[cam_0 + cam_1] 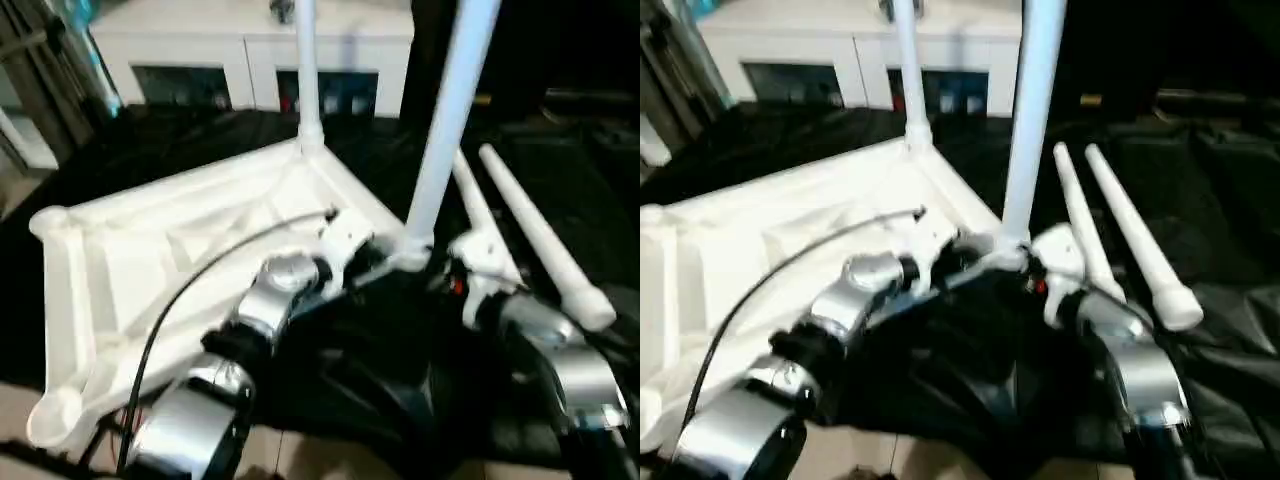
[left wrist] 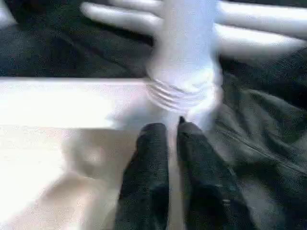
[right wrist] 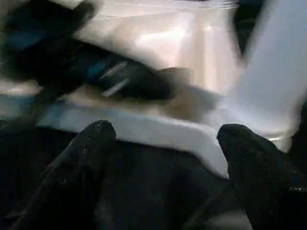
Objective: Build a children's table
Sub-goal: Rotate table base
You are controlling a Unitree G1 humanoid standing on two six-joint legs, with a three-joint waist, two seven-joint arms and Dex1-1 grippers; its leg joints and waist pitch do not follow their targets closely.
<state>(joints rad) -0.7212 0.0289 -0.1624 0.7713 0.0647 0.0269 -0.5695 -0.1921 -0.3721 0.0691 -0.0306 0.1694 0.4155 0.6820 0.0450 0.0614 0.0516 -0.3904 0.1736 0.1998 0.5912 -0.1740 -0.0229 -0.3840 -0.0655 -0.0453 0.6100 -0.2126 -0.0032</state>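
- I'm seeing my left gripper (image 2: 168, 132) with fingers nearly pressed together, holding nothing, just short of the near upright leg (image 1: 448, 110) at its threaded base.
- My right gripper (image 3: 163, 139) is standing spread wide beside that corner.
- The tabletop (image 1: 150, 260) is lying underside up on the black cloth (image 1: 560, 180).
- Two spare legs (image 1: 540, 240) are lying beyond, nearer my right arm, pointing away.

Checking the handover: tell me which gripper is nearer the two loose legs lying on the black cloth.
Right. The right gripper sits beside the loose legs, fingers spread wide. The left gripper, fingers nearly together, is at the base of the near upright leg, farther from them.
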